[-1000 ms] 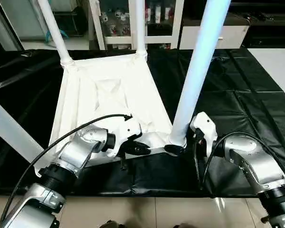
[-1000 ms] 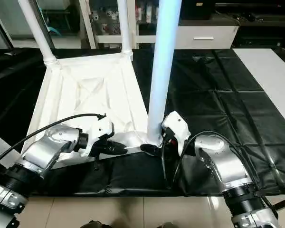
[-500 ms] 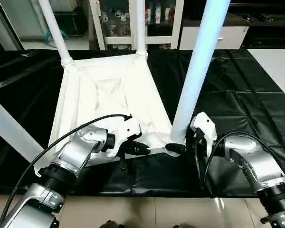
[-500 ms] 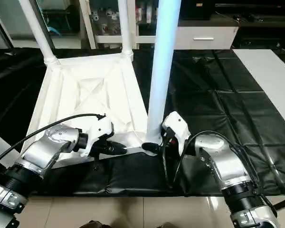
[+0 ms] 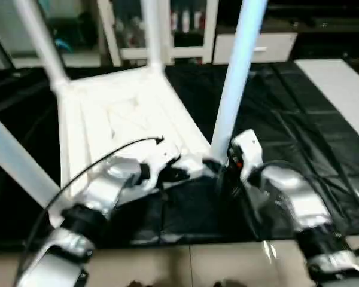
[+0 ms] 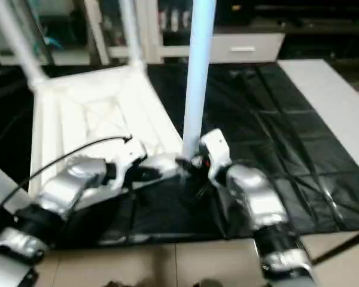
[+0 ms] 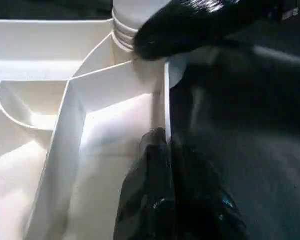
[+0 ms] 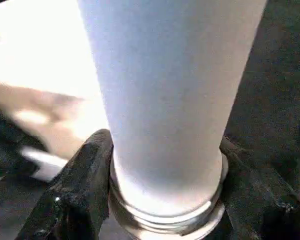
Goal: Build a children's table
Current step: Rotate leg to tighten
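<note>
The white tabletop (image 5: 119,113) lies upside down on the black cover, ribbed underside up. Two legs (image 5: 42,45) stand in its far corner sockets, and a third slants up at the near left (image 5: 12,161). At the near right corner rises a fourth leg (image 5: 233,78). My right gripper (image 5: 218,167) is shut on its base just above the socket, a black finger (image 8: 85,180) pressing each side of the leg (image 8: 165,100). My left gripper (image 5: 176,174) is shut on the tabletop's near rim (image 7: 167,100), its fingers (image 7: 155,170) pinching the thin wall beside that corner.
The black cover (image 5: 287,119) stretches away to the right of the tabletop. A white glass-door cabinet (image 5: 167,24) and a white drawer unit (image 5: 269,45) stand behind. A pale surface (image 5: 341,84) lies at the far right. Tiled floor (image 5: 191,263) runs below the front edge.
The whole picture has shifted and blurred, so the camera moved. Both grippers stay at the near right corner, the left on the rim and the right at the leg's base.
</note>
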Controlling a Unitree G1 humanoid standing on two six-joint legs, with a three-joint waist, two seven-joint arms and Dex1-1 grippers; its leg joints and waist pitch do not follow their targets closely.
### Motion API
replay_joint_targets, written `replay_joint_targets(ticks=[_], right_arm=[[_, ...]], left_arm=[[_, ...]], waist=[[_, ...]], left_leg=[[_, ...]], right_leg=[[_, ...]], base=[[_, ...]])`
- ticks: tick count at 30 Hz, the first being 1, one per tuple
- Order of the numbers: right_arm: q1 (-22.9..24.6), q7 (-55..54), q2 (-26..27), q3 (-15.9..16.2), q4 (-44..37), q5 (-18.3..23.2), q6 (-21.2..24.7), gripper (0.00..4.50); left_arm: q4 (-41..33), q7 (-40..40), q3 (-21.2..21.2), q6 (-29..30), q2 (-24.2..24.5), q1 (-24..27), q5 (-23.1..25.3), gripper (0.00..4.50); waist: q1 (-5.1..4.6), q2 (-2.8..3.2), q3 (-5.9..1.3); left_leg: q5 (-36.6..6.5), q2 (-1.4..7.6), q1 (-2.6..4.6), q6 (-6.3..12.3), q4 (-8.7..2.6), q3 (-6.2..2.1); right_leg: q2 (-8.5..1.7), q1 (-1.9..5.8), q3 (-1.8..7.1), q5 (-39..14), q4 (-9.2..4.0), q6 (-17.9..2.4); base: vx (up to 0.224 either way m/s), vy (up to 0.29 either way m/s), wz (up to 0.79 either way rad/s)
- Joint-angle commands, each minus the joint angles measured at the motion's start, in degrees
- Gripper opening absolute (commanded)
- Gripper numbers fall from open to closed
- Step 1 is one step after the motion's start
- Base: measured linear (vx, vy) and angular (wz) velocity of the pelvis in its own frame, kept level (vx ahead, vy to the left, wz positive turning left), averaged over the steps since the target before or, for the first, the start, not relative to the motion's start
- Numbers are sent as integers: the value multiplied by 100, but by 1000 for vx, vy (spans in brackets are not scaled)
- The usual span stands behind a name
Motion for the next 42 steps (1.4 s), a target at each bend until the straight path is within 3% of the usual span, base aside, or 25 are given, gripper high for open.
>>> replay_joint_targets(ticks=[1, 4, 5, 8, 10, 13, 15, 16, 17, 19, 21, 24, 25, 27, 28, 30, 33, 34, 37, 40, 42], right_arm=[[-249, -905, 350, -197, 513, -123, -48, 272], [-425, -1374, 505, -189, 805, -285, -125, 272], [-554, -1751, 621, -229, 1028, -359, -150, 272], [-1018, -2800, 1097, -220, 1739, -649, -288, 272], [-1091, -2891, 1170, -171, 1841, -704, -323, 272], [-1193, -2929, 1288, -231, 2015, -713, -423, 272], [-1186, -2763, 1316, -336, 1998, -613, -635, 272], [-1143, -2583, 1308, -361, 1896, -532, -693, 272], [-1123, -2427, 1291, -358, 1828, -505, -834, 328], [-1039, -2223, 1211, -301, 1605, -499, -918, 344], [-861, -2025, 1037, -271, 1190, -426, -819, 364], [-632, -1586, 782, -261, 688, -267, -607, 384], [-579, -1464, 719, -260, 580, -227, -552, 384], [-305, -776, 344, -127, 88, -113, -277, 399], [-159, -441, 147, -38, -139, -76, -168, 409], [153, 326, -320, 199, -663, 85, 290, 409], [576, 1141, -909, 280, -1465, 430, 691, 409], [576, 1141, -909, 280, -1465, 430, 691, 409], [835, 1993, -1587, 467, -1992, 570, 769, 409], [846, 2463, -1830, 530, -2204, 740, 1000, 409], [810, 2559, -1815, 539, -2201, 769, 1035, 409]], left_arm=[[334, 570, 150, 138, -358, -264, -24, 0], [672, 1159, 317, 196, -589, -455, 27, 0], [882, 1466, 393, 203, -721, -562, 65, 0], [1594, 2705, 599, -178, -1138, -915, 243, 0], [1667, 2796, 614, -233, -1188, -956, 244, 0], [1683, 2761, 645, -245, -1245, -998, 224, 0], [1637, 2650, 605, -238, -1189, -981, 254, 0], [1612, 2595, 589, -245, -1149, -968, 257, 0], [1659, 2531, 588, -324, -1107, -980, 262, 0], [1675, 2373, 573, -414, -1033, -969, 258, 0], [1586, 2097, 490, -472, -895, -900, 284, 0], [1311, 1655, 342, -482, -686, -758, 332, 0], [1236, 1561, 321, -442, -641, -724, 328, 0], [855, 999, 196, -442, -392, -526, 267, 0], [652, 766, 148, -362, -281, -415, 218, 0], [290, 211, -31, -427, -18, -199, 157, 0], [-143, -505, -255, -515, 369, 65, 24, 0], [-143, -505, -255, -515, 369, 65, 24, 0], [-706, -1431, -393, -325, 709, 279, -284, 0], [-912, -1747, -453, -155, 778, 271, -373, 0], [-986, -1853, -501, -101, 827, 274, -385, 0]], waist=[[-10, -72, -391], [5, -72, -397], [15, -95, -411], [-3, -76, -410], [31, -88, -422], [73, -79, -459], [74, -37, -457], [65, -43, -456], [58, -32, -454], [50, -34, -458], [13, -60, -445], [-34, -82, -446], [-8, -108, -448], [10, -94, -441], [35, -136, -434], [110, -95, -431], [138, -108, -406], [160, -92, -398], [207, -66, -384], [274, -122, -375], [297, -111, -371]], left_leg=[[-1562, 207, 125, -3, -483, -138], [-1424, 216, 107, 37, -478, -140], [-1272, 211, 93, 132, -468, -133], [-1207, 192, 100, 156, -460, -126], [-1160, 192, 104, 244, -447, -116], [-702, 194, 66, 510, -429, -112], [-677, 196, 74, 601, -421, -104], [-713, 198, 71, 620, -424, -105], [-786, 206, 80, 620, -427, -103], [-810, 211, 76, 613, -432, -109], [-842, 211, 27, 633, -459, -138], [-889, 219, 44, 662, -447, -134], [-847, 228, 45, 689, -441, -129], [-787, 251, 57, 721, -439, -121], [-779, 253, 64, 746, -442, -112], [-708, 290, 81, 763, -451, -128], [-874, 292, 101, 655, -467, -104], [-936, 294, 107, 628, -484, -123], [-1071, 318, 126, 454, -515, -119], [-1108, 307, 146, 424, -503, -95], [-1126, 311, 137, 387, -509, -102]], right_leg=[[-245, 195, 152, -1754, -456, -1220], [-257, 212, 153, -1641, -457, -1223], [-250, 225, 153, -1411, -436, -1262], [-240, 214, 146, -1343, -447, -1315], [-256, 237, 148, -1251, -451, -1296], [-263, 284, 133, -733, -390, -1344], [-262, 276, 127, -688, -395, -1381], [-260, 284, 123, -734, -400, -1396], [-259, 279, 122, -795, -412, -1392], [-252, 286, 119, -799, -402, -1399], [-257, 329, 105, -804, -394, -1324], [-257, 319, 107, -827, -408, -1385], [-273, 325, 116, -841, -396, -1409], [-265, 302, 122, -791, -386, -1443], [-249, 299, 118, -799, -391, -1444], [-269, 303, 133, -722, -358, -1425], [-266, 259, 153, -872, -381, -1435], [-263, 277, 144, -937, -389, -1406], [-264, 253, 163, -1018, -395, -1343], [-271, 230, 180, -1111, -392, -1370], [-288, 225, 185, -1256, -400, -1329]], base=[[0, 0, 0], [0, 0, 0], [0, 0, 0], [0, 0, 0], [0, 0, 0], [0, 0, 0], [0, 0, 0], [0, 0, 0], [0, 0, 0], [0, 0, 0], [0, 0, 0], [0, 0, 0], [0, 0, 0], [0, 0, 0], [0, 0, 0], [0, 0, 0], [0, 0, 0], [0, 0, 0], [0, 0, 0], [0, 0, 0], [0, 0, 0]])
